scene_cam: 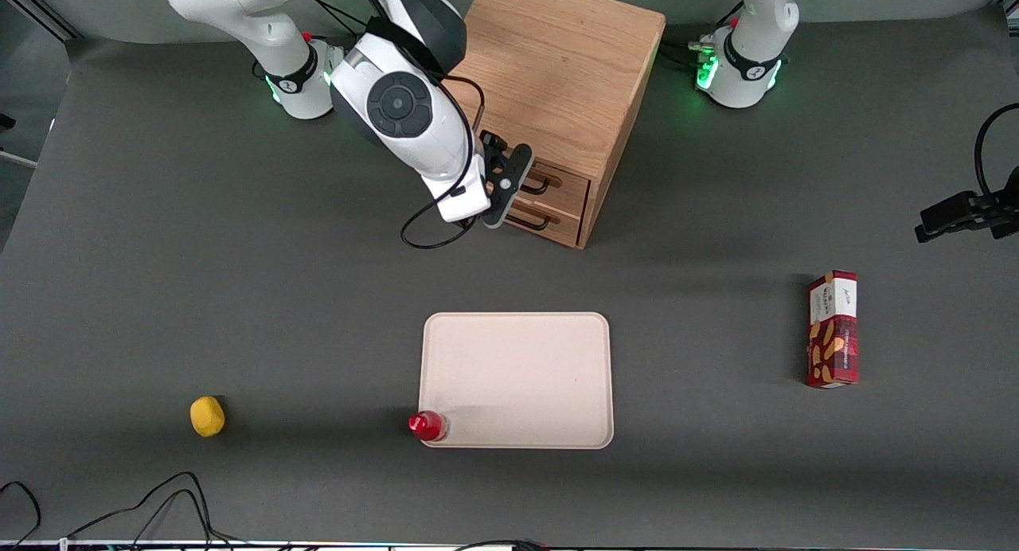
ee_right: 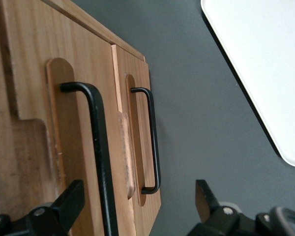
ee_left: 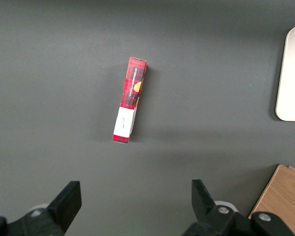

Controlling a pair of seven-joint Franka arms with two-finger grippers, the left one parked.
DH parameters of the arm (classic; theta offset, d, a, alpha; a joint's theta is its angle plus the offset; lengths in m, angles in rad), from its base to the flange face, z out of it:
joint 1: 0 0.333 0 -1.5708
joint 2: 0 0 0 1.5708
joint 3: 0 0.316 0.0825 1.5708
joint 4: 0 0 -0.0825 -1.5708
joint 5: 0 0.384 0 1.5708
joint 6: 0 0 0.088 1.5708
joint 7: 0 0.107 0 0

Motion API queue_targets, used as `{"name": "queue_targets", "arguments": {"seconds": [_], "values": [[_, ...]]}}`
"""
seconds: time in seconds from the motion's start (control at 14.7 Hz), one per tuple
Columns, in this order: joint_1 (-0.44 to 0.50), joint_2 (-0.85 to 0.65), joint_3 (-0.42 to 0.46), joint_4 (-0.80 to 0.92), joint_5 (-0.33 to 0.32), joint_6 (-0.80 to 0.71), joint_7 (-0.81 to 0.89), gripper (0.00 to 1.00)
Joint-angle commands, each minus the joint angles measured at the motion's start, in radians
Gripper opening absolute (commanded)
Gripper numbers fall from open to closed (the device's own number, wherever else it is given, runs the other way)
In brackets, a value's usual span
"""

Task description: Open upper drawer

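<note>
A wooden cabinet (scene_cam: pixel 557 65) stands at the back of the table, with two drawers in its front. The upper drawer (scene_cam: pixel 567 186) has a black bar handle (scene_cam: pixel 540 186), which also shows in the right wrist view (ee_right: pixel 99 147). The lower drawer's handle (scene_cam: pixel 532 221) sits just under it and also shows in the right wrist view (ee_right: pixel 153 140). Both drawers look shut. My right gripper (scene_cam: pixel 519 186) is right in front of the drawer fronts at handle height. In the right wrist view the gripper (ee_right: pixel 135 206) is open, with the upper handle between its fingers (ee_right: pixel 64 202) and untouched.
A beige tray (scene_cam: pixel 517 380) lies nearer the front camera than the cabinet. A red-capped bottle (scene_cam: pixel 427 425) stands at its corner. A yellow object (scene_cam: pixel 207 416) lies toward the working arm's end, and a red snack box (scene_cam: pixel 833 328) toward the parked arm's end.
</note>
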Motion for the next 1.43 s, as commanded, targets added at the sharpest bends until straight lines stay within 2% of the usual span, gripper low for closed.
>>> {"name": "queue_targets", "arguments": {"seconds": [0.0,0.61,1.02,1.36], "values": [[0.007,0.016,-0.005,-0.008,-0.002,0.022,-0.020,1.00],[0.005,0.047,-0.022,-0.005,-0.028,0.066,-0.021,1.00],[-0.006,0.071,-0.046,0.001,-0.105,0.118,-0.021,1.00],[-0.009,0.073,-0.084,0.023,-0.105,0.129,-0.064,1.00]]}}
